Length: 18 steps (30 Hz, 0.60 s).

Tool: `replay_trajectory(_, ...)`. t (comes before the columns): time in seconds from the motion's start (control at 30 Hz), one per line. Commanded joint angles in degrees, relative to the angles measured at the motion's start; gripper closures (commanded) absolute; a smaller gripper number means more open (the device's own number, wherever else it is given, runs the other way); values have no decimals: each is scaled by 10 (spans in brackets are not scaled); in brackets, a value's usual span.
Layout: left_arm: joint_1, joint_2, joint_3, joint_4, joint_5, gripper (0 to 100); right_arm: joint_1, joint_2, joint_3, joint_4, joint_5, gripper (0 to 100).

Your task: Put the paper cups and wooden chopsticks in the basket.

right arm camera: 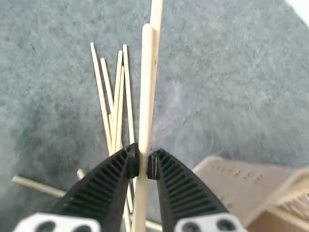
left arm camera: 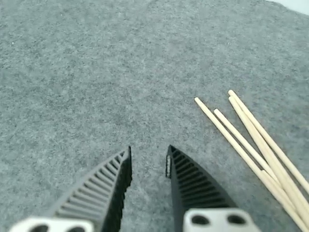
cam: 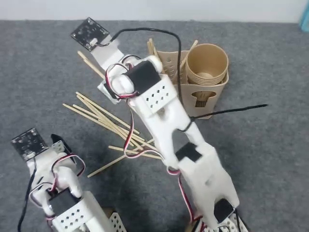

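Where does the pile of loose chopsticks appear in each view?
High view: loose chopsticks on the grey mat, between the two arms.
Left wrist view: ends of the loose chopsticks, beside the open left gripper.
Right wrist view: loose chopsticks fanned out beyond the right gripper, which clamps two chopsticks.
Shared landmark: the grey mat.

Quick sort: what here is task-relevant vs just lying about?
Job: stacked tan paper cups, beige slotted basket holding them, loose pale wooden chopsticks, two chopsticks pinched in right claw.
Lying about: grey felt mat, thin black cable.
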Motion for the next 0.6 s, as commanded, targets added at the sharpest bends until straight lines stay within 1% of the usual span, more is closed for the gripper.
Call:
replay_trajectory(0.0, 4, -9, -3, -1, -11, 884, 10, -112, 64, 26, -3, 991)
replay_trajectory(0.1, 4, -9, -2, -1, -25, 884, 15, -163, 145, 26, 4, 991)
replay_trajectory(0.27, 4, -9, -2, -1, -25, 884, 22, -233, 273, 11, 24, 991)
replay_trajectory(0.37, 4, -9, -2, -1, -25, 884, 36, -269, 336, -11, 24, 991)
replay_trajectory(0.57, 4, -9, -1, 0, -26, 884, 34, -366, 472, -71, 24, 991)
